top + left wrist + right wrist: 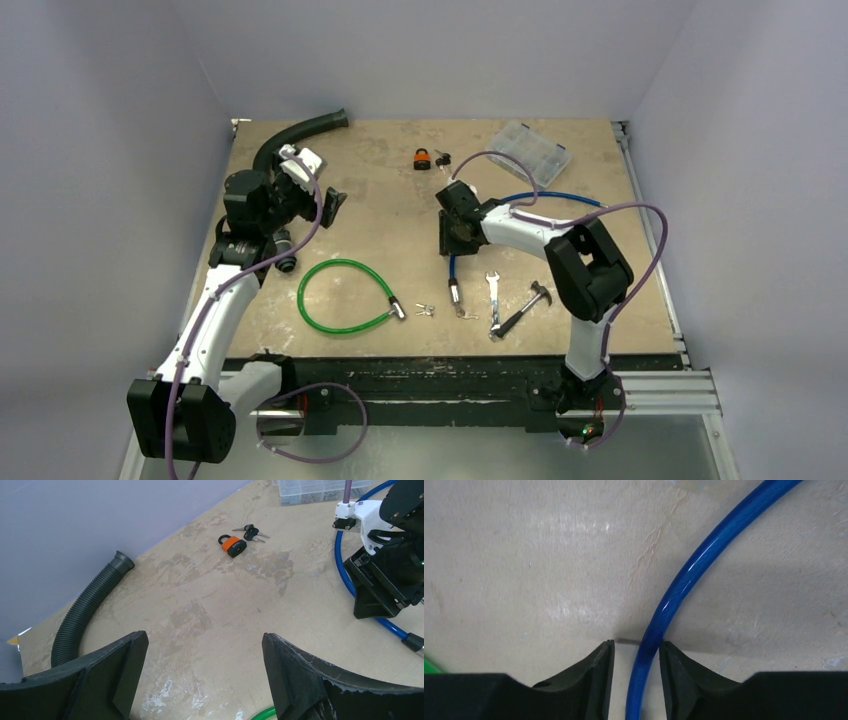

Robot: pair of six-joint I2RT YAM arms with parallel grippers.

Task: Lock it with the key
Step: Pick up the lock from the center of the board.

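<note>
An orange padlock (pixel 424 159) with its keys (pixel 443 157) lies at the back middle of the table; it also shows in the left wrist view (pixel 232 545) with the keys (pixel 252 532) beside it. A blue cable lock (pixel 560 197) runs under my right gripper (pixel 447 235). In the right wrist view the blue cable (pixel 684 580) passes between the narrowly open jaws of the right gripper (pixel 636 652), touching the right finger, with a gap to the left one. My left gripper (pixel 205 665) is wide open and empty above bare table. A green cable lock (pixel 345 296) lies at the front left, small keys (pixel 425 309) by its end.
A black corrugated hose (pixel 295 130) curves along the back left. A clear organizer box (pixel 531 150) stands at the back right. A wrench (pixel 492 290) and a hammer (pixel 525 308) lie at the front, beside the blue cable's end and keys (pixel 468 315).
</note>
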